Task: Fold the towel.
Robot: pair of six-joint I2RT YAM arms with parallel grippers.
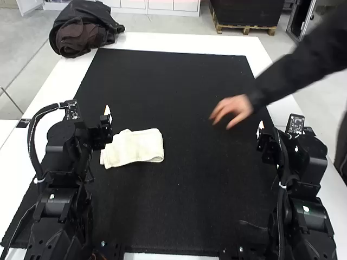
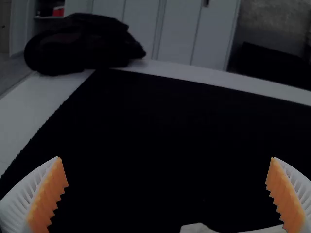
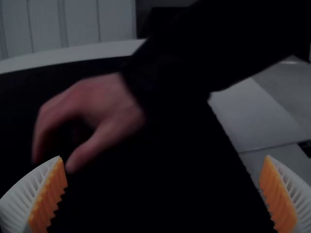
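Left gripper (image 2: pixel 165 158) empty, fingers wide apart; towel (image 1: pixel 135 147) just beside it, off its right side; small rough rectangle, long axis running crosswise away from that gripper; right gripper (image 3: pixel 164 156) also wide and empty, well apart from towel; next grip likely suits the left.

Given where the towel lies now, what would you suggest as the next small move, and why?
I would probably ease the left gripper down toward the towel, jaws apart. In the high view the towel lies on the black mat close to that arm, while the right gripper is well across the mat. The left jaws are wide open and empty.
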